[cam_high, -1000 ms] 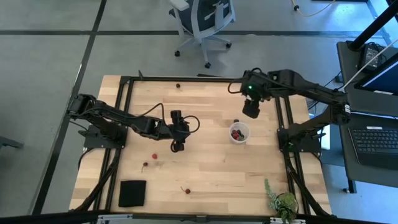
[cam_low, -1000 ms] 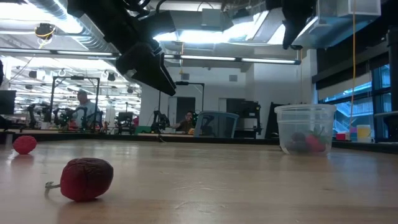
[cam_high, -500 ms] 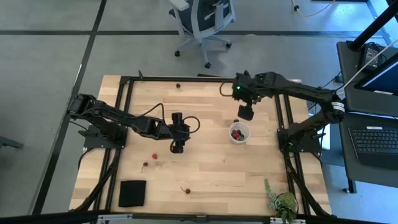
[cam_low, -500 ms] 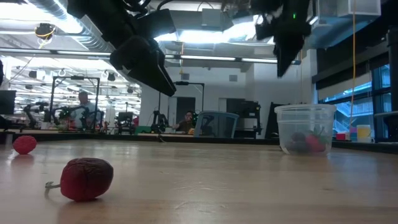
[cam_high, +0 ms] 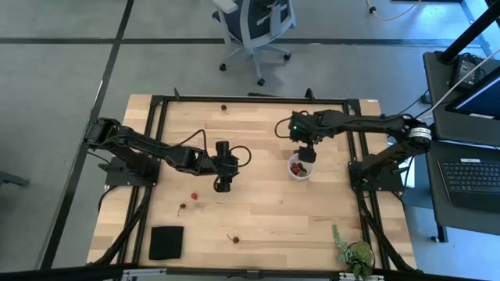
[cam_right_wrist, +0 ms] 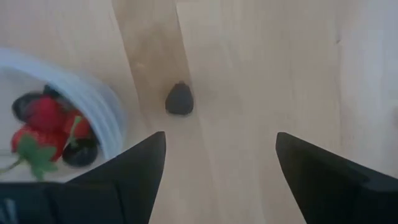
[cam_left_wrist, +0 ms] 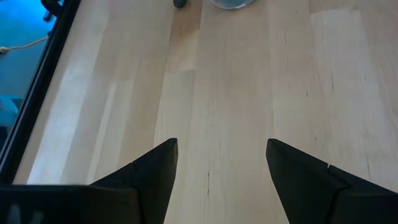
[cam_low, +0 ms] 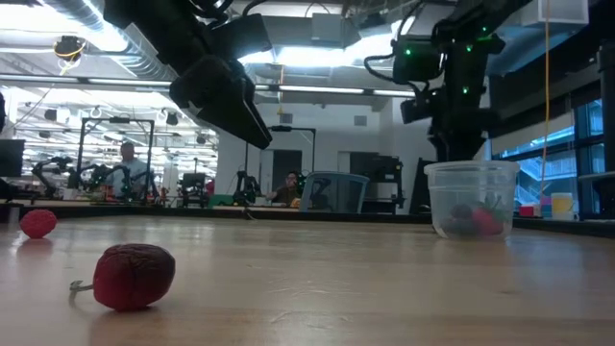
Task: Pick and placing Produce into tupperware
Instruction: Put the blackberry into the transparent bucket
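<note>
High view: left gripper [cam_high: 223, 185] hangs mid-counter, jaws spread and empty, tiny red fruits [cam_high: 194, 197] loose on the wooden counter [cam_high: 258, 211] nearby. Right gripper [cam_high: 306, 155] — jaws wide, empty — sits just beside the round translucent tub [cam_high: 300, 168], one dark fruit [cam_right_wrist: 179, 99] ahead between them.

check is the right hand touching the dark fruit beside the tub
Apart. The right wrist view shows the dark fruit on bare wood ahead of the open right hand, clear of both fingers.
</note>
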`<act>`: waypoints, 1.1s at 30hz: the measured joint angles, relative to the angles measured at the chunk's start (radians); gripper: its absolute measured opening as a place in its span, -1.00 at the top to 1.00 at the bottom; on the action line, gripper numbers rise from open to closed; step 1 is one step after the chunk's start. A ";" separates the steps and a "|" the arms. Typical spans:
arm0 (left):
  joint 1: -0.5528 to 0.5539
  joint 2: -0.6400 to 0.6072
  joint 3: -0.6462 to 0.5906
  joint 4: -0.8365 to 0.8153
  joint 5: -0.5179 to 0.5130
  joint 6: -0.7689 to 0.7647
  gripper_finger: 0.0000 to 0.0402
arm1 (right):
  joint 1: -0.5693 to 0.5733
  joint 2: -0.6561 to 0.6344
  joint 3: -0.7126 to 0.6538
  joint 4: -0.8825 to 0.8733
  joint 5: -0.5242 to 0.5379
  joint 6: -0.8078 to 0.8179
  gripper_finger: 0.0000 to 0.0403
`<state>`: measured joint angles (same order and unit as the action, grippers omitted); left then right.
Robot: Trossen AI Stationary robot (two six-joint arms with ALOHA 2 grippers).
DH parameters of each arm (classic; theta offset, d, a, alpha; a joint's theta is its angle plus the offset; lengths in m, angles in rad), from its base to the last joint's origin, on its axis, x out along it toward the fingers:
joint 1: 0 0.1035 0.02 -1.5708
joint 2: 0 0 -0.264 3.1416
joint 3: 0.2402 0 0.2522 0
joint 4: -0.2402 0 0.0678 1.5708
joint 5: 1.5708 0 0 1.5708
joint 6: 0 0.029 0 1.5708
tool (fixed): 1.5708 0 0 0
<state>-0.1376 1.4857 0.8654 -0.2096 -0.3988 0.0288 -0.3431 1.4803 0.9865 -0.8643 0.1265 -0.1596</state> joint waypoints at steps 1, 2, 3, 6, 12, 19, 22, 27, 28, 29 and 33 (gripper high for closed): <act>0.000 0.000 0.000 0.000 0.000 0.000 -0.19 | 0.000 0.000 -0.008 0.014 0.000 0.000 -0.51; 0.000 0.000 0.000 0.000 0.000 0.000 -0.19 | 0.000 0.000 -0.013 0.018 -0.001 0.000 -0.51; 0.000 0.000 0.000 0.000 0.000 0.000 -0.19 | 0.001 0.000 -0.015 0.019 -0.007 0.000 -0.51; 0.000 0.000 0.000 0.000 0.000 0.000 -0.19 | 0.001 0.000 -0.016 0.026 -0.056 0.004 -0.51; 0.000 0.000 0.000 0.000 0.000 0.000 -0.19 | 0.016 0.000 -0.016 0.031 -0.122 0.024 -0.51; 0.000 0.000 0.000 0.000 0.000 0.000 -0.19 | 0.083 0.000 -0.016 0.030 -0.132 0.051 -0.51; 0.000 0.000 0.000 0.000 0.000 0.000 -0.19 | 0.115 -0.001 -0.016 0.030 -0.155 0.059 -0.51; 0.000 0.000 0.000 0.000 -0.002 0.000 -0.19 | 0.143 -0.001 -0.016 0.030 -0.167 0.079 -0.51; 0.000 0.000 0.000 0.000 -0.002 0.000 -0.19 | 0.142 -0.001 -0.016 0.030 -0.167 0.082 -0.51; 0.000 0.000 0.000 0.000 -0.002 0.000 -0.19 | 0.141 -0.001 -0.016 0.029 -0.166 0.086 -0.51; 0.000 0.000 0.000 0.000 -0.002 0.000 -0.19 | 0.123 -0.001 0.012 -0.003 -0.151 0.044 -0.51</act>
<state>-0.1378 1.4857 0.8658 -0.2096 -0.4011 0.0292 -0.2206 1.4796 0.9984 -0.8677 -0.0246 -0.1152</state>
